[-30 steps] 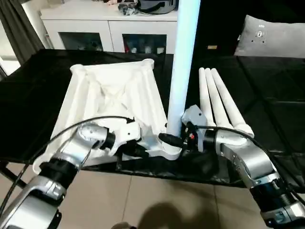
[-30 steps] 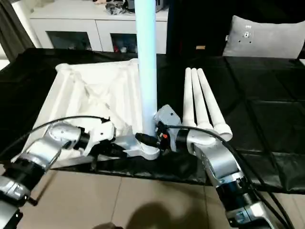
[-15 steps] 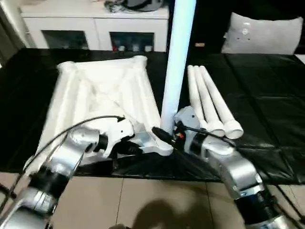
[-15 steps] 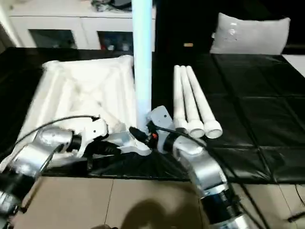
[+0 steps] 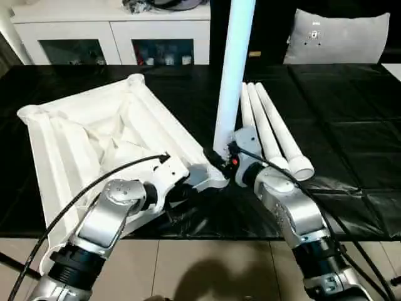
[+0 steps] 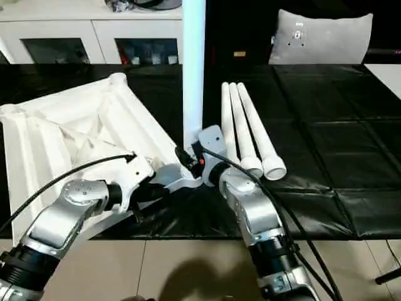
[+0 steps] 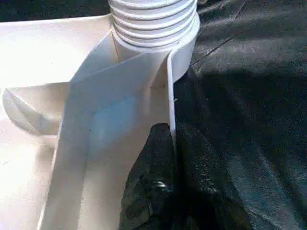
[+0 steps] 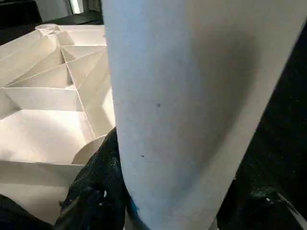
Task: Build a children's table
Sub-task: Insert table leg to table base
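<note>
The white tabletop (image 5: 94,138) lies upside down on the black surface, ribs up, and is turned at an angle. One white leg (image 5: 233,75) stands upright in its near right corner socket (image 7: 153,24). My right gripper (image 5: 224,162) is shut on this leg just above the socket; black fingers (image 8: 96,191) show at the tube's side. My left gripper (image 7: 171,132) is shut on the tabletop's thin rim right beside that socket. Three more legs (image 5: 269,128) lie side by side on the surface to the right.
The black-covered work surface (image 5: 351,125) extends right and back; its front edge runs just under my forearms, with tiled floor (image 5: 207,269) below. A white cabinet (image 5: 113,37) and a grey cushion (image 5: 341,37) stand behind. A black cable (image 5: 94,179) arcs over my left arm.
The tabletop has pivoted about the corner holding the upright leg, its far end swinging to the left. Both grippers keep their hold. The view has also shifted.
</note>
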Robot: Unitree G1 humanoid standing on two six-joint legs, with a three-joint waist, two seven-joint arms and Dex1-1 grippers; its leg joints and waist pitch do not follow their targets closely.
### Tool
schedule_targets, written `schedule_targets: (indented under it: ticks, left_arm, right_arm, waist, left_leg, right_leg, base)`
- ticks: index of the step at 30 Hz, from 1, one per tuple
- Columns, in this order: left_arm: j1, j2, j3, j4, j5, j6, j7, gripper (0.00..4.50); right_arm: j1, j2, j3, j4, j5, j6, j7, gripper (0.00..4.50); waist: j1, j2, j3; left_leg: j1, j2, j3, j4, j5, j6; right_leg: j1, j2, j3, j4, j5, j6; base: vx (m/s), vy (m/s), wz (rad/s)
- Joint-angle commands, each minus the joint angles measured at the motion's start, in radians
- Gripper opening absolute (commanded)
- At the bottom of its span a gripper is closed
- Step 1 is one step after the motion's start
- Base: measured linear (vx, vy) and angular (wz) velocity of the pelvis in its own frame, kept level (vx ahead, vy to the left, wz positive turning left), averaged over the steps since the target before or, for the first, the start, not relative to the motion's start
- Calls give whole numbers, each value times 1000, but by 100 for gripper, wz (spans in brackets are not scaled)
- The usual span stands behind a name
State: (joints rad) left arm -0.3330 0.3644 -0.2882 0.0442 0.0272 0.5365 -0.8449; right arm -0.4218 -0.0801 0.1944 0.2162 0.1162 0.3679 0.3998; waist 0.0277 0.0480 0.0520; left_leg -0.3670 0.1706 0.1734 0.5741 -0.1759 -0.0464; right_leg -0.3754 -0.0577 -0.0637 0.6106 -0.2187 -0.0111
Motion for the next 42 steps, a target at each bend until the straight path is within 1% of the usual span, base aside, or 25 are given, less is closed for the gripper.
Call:
schedule_targets:
  ticks: [1, 2, 4, 6, 7, 8, 10, 12, 14, 18, 22, 23, 24, 26, 29, 30, 31, 32, 36, 37, 38, 39, 40, 41, 42]
  left_arm:
    - [-24, 0, -39, -76, -20, -16, -35, 0]
    - [-23, 4, -37, -74, -12, -20, -35, 0]
    - [-23, 17, -33, -65, -6, -29, -43, 0]
    - [-23, 21, -34, -66, -5, -29, -45, 0]
    - [-23, 29, -38, -70, -4, -27, -48, 0]
    - [-25, 36, -41, -67, -3, -33, -52, 0]
    - [-28, 42, -42, -60, -4, -39, -54, 0]
    - [-34, 46, -40, -51, -4, -42, -54, 0]
    - [-38, 49, -38, -43, -3, -46, -53, 0]
    - [-52, 68, -29, -7, 0, -63, -59, 0]
    - [-69, 106, -32, 47, 18, -99, -73, 0]
    - [-74, 113, -31, 60, 17, -108, -80, 0]
    - [-77, 116, -30, 67, 16, -113, -83, 0]
    - [-87, 128, -33, 91, 20, -132, -96, 0]
    - [-95, 137, -36, 113, 26, -154, -106, 0]
    - [-105, 150, -44, 142, 31, -186, -121, 0]
    - [-106, 151, -44, 145, 32, -190, -122, 0]
    - [-110, 159, -51, 160, 32, -212, -139, 0]
    - [-113, 177, -67, 191, 24, -281, -198, 0]
    - [-114, 181, -72, 196, 24, -289, -212, 0]
    - [-114, 189, -83, 203, 27, -314, -236, 0]
    - [-114, 191, -86, 205, 27, -319, -242, 0]
    - [-116, 198, -98, 215, 25, -347, -268, 0]
    - [-120, 200, -110, 224, 25, -369, -290, 0]
    - [-122, 202, -117, 228, 24, -378, -301, 0]
  right_arm:
    - [37, 14, 37, 149, -15, 96, 0, 190]
    - [32, 13, 39, 158, -17, 93, 8, 225]
    - [15, 21, 32, 184, -9, 81, 22, 225]
    - [8, 24, 26, 192, -6, 78, 21, 266]
    - [-4, 27, 20, 204, -7, 67, 21, 267]
    - [-13, 28, 16, 214, -9, 56, 20, 267]
    - [-19, 27, 13, 222, -12, 48, 20, 298]
    - [-20, 25, 7, 222, -9, 44, 28, 306]
    - [-18, 21, 6, 221, -10, 40, 35, 330]
    - [12, 1, 15, 173, -4, 33, 71, 364]
    - [61, -20, 26, 96, 2, 39, 92, 398]
    - [77, -28, 28, 68, 5, 41, 99, 407]
    - [85, -33, 29, 55, 6, 43, 102, 429]
    - [111, -48, 30, 13, 5, 47, 108, 429]
    - [133, -64, 32, -23, 2, 47, 115, 447]
    - [165, -90, 36, -84, 4, 55, 131, 447]
    - [169, -93, 37, -90, 4, 56, 132, 447]
    - [188, -112, 39, -127, 4, 56, 142, 447]
    - [228, -162, 30, -216, 7, 73, 169, 447]
    - [236, -177, 25, -239, 13, 82, 181, 447]
    - [246, -212, 21, -269, 16, 77, 210, 447]
    - [248, -221, 20, -276, 17, 76, 217, 447]
    - [256, -263, 17, -308, 21, 71, 250, 447]
    - [253, -313, 10, -324, 22, 36, 299, 447]
    - [245, -337, 4, -329, 26, 19, 327, 447]
  waist:
    - [6, 6, -43]
    - [5, 6, -42]
    - [2, 6, -40]
    - [4, 6, -42]
    - [2, 8, -44]
    - [5, 8, -45]
    - [8, 7, -49]
    - [8, 7, -48]
    - [12, 7, -54]
    - [16, 9, -56]
    - [24, 13, -57]
    - [27, 17, -57]
    - [29, 15, -56]
    - [34, 16, -54]
    - [35, 15, -55]
    - [35, 21, -54]
    - [36, 17, -53]
    - [37, 14, -54]
    - [40, 13, -55]
    - [39, 25, -55]
    - [38, 18, -55]
    - [38, 18, -55]
    - [39, 21, -55]
    - [42, 24, -56]
    - [44, 22, -58]
  left_leg:
    - [5, 59, -33, -82, -339, -23]
    - [6, 58, -33, -81, -346, -24]
    - [7, 58, -35, -82, -372, -30]
    - [12, 59, -35, -80, -372, -33]
    - [11, 60, -36, -80, -368, -34]
    - [15, 61, -33, -79, -367, -34]
    - [7, 60, -32, -79, -313, -27]
    - [8, 60, -30, -78, -307, -24]
    - [7, 58, -28, -72, -273, -17]
    - [5, 59, -26, -69, -229, -5]
    - [7, 59, -26, -69, -234, -3]
    - [8, 59, -27, -69, -237, -5]
    - [10, 60, -26, -70, -248, -10]
    - [12, 60, -27, -72, -268, -18]
    - [10, 61, -29, -73, -263, -23]
    - [9, 59, -29, -71, -260, -23]
    - [8, 58, -27, -71, -259, -18]
    - [6, 55, -28, -69, -247, -11]
    - [6, 59, -28, -68, -237, -3]
    - [6, 59, -30, -69, -232, -4]
    - [7, 60, -29, -67, -235, -1]
    - [7, 59, -28, -66, -231, 1]
    - [6, 59, -28, -65, -227, 7]
    - [8, 61, -28, -64, -222, 7]
    - [11, 61, -26, -61, -223, 13]
  right_leg:
    - [23, -90, 61, -94, -304, -174]
    - [22, -91, 61, -95, -316, -172]
    - [22, -92, 60, -99, -372, -163]
    - [18, -93, 63, -101, -379, -158]
    - [19, -92, 62, -98, -363, -167]
    - [16, -91, 64, -100, -349, -169]
    - [24, -88, 62, -88, -252, -185]
    - [24, -87, 61, -87, -233, -190]
    - [29, -88, 61, -83, -189, -202]
    - [32, -86, 59, -75, -111, -215]
    - [34, -85, 58, -76, -100, -209]
    - [33, -86, 58, -76, -102, -208]
    - [32, -85, 58, -77, -114, -204]
    - [31, -86, 59, -80, -144, -198]
    - [32, -87, 59, -77, -136, -196]
    - [33, -87, 59, -77, -129, -199]
    - [34, -86, 59, -82, -130, -191]
    - [37, -86, 58, -79, -123, -191]
    - [39, -89, 59, -79, -145, -183]
    - [38, -89, 58, -76, -136, -185]
    - [38, -87, 57, -78, -122, -191]
    - [38, -87, 58, -76, -114, -194]
    - [40, -87, 58, -77, -104, -193]
    - [39, -88, 58, -76, -93, -195]
    - [38, -86, 58, -75, -80, -201]
  base:
    - [0, 0, 0]
    - [0, 0, 0]
    - [0, 0, 0]
    - [0, 0, 0]
    - [0, 0, 0]
    - [0, 0, 0]
    - [0, 0, 0]
    - [0, 0, 0]
    - [0, 0, 0]
    - [0, 0, 0]
    - [0, 0, 0]
    - [0, 0, 0]
    - [0, 0, 0]
    - [0, 0, 0]
    - [0, 0, 0]
    - [0, 0, 0]
    - [0, 0, 0]
    - [0, 0, 0]
    - [0, 0, 0]
    - [0, 0, 0]
    - [0, 0, 0]
    - [0, 0, 0]
    - [0, 0, 0]
    - [0, 0, 0]
    - [0, 0, 0]
